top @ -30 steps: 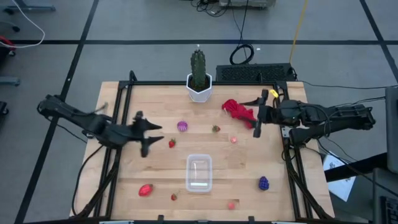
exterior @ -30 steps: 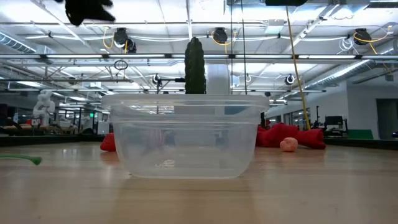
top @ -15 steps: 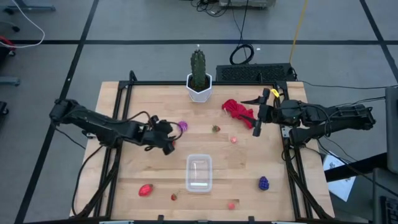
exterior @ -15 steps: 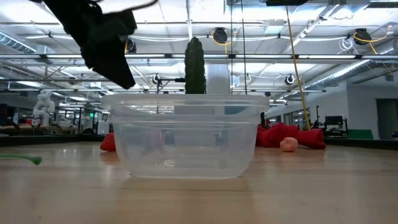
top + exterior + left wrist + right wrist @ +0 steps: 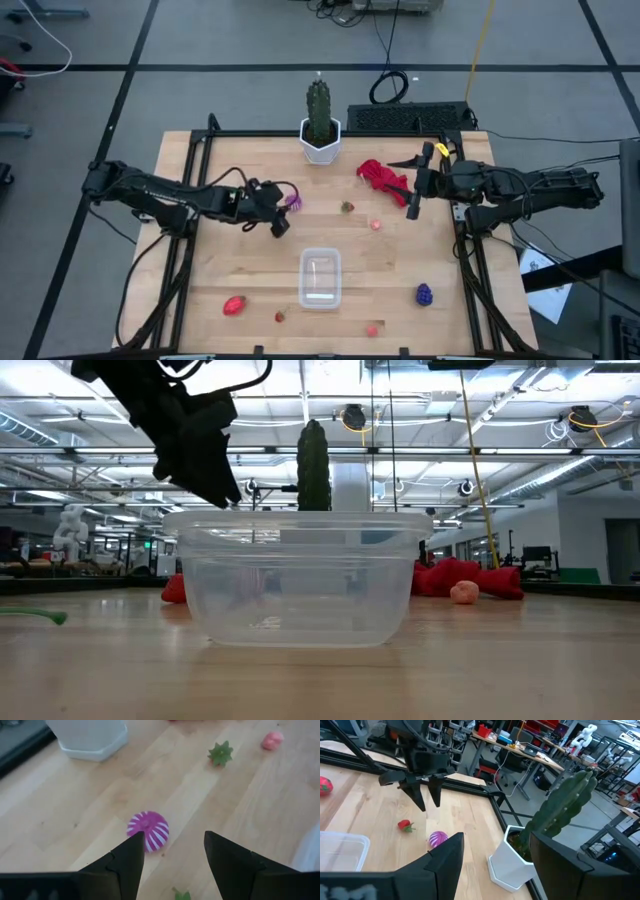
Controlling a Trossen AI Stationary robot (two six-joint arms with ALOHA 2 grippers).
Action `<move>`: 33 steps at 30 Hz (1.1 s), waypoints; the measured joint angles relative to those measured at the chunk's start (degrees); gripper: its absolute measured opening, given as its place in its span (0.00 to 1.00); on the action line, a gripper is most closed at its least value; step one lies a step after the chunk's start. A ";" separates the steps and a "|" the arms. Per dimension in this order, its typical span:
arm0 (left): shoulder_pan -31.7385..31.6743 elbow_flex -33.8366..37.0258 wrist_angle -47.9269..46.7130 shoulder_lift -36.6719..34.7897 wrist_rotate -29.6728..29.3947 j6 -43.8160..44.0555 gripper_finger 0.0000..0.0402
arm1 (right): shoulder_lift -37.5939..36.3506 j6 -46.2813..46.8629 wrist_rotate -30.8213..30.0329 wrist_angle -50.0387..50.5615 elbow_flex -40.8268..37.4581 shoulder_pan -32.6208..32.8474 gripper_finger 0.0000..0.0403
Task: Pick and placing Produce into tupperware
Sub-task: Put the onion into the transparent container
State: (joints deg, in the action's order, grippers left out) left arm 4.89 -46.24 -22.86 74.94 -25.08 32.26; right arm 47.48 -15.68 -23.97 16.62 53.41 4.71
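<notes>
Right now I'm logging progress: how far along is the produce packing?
Nothing is packed: the tupperware is empty. In hand: the left pincer, open, hovers near the magenta round piece. Left: the strawberries, grape bunch and pink pieces all lie on the table. The right pincer waits, open, by the red cloth.
</notes>
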 joint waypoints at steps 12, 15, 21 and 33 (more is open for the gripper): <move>-1.40 0.00 3.86 -0.01 4.41 -8.46 0.53 | 0.02 2.12 0.04 5.11 0.00 0.00 0.54; -1.96 0.00 3.93 0.07 5.82 -9.57 0.54 | 0.00 1.81 0.04 5.24 0.00 0.00 0.54; -2.35 0.02 3.90 0.58 5.69 -10.98 0.66 | 0.00 1.33 0.04 5.16 0.00 0.00 0.54; -5.40 0.09 1.96 3.38 4.17 -11.13 0.83 | 0.01 1.39 0.04 5.43 0.00 0.00 0.54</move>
State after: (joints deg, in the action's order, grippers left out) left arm -0.51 -46.15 -20.90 78.32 -20.91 21.13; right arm 47.50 -14.30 -23.93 22.05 53.41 4.71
